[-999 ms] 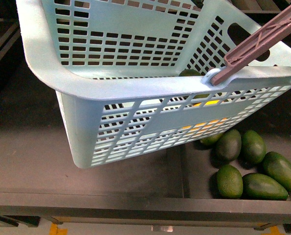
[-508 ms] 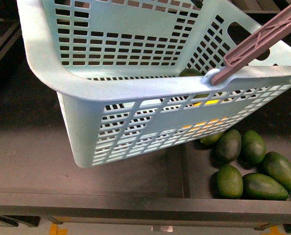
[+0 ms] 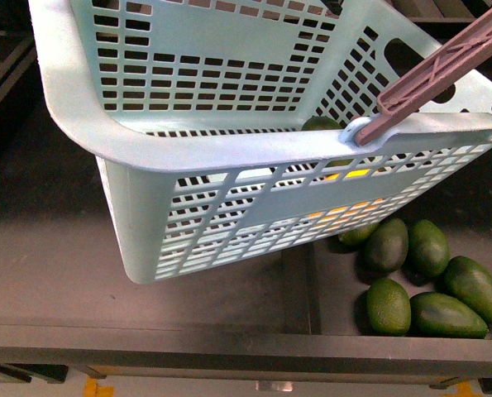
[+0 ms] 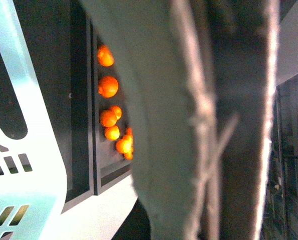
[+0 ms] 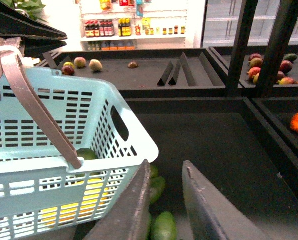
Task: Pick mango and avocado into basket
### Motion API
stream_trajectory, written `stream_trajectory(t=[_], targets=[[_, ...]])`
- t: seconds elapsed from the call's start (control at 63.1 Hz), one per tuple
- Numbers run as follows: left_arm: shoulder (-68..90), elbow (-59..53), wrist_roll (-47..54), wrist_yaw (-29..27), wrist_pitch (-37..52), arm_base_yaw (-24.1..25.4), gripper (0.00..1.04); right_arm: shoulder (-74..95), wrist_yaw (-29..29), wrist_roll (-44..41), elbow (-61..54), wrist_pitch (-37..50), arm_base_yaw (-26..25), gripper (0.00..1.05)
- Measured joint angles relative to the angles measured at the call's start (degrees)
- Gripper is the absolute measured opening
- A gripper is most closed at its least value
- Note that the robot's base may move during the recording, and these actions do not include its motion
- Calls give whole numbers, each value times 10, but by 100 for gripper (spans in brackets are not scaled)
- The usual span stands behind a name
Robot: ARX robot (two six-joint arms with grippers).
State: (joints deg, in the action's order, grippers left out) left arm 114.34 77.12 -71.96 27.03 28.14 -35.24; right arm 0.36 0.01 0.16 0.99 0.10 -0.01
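Basket held up over the avocado tray.

We see the basket [image 3: 229, 149] tilted, with the mango [image 3: 349, 175] and an avocado [image 3: 322, 124] inside; our right gripper [image 5: 164, 200] is spread and empty, and the left holds the basket's handle.

The basket [image 3: 229, 149] is pale aqua moulded plastic, matt and slotted, with a brown ribbed plastic handle [image 3: 444, 70]; the avocado [image 3: 388, 306] skins are dark green, smooth and faintly glossy, and the table [image 3: 55, 265] is matt black.
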Motion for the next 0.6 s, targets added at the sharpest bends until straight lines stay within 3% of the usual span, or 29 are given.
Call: stream_trajectory(t=[0.285, 0.396, 0.476, 0.508, 0.555, 0.603], targets=[[0, 0, -1, 0, 0, 0, 5, 0, 0, 0, 0, 0, 0, 70], [0, 0, -1, 0, 0, 0, 5, 0, 0, 0, 0, 0, 0, 93], [0, 0, -2, -5, -1, 0, 5, 0, 0, 0, 0, 0, 0, 96], [0, 18, -3, -87, -61, -9, 5, 0, 1, 0, 0, 0, 0, 96], [1, 37, -45, -292, -132, -18, 5, 0, -1, 0, 0, 0, 0, 96], [9, 42, -61, -388, -139, -14, 5, 0, 0, 0, 0, 0, 0, 96]])
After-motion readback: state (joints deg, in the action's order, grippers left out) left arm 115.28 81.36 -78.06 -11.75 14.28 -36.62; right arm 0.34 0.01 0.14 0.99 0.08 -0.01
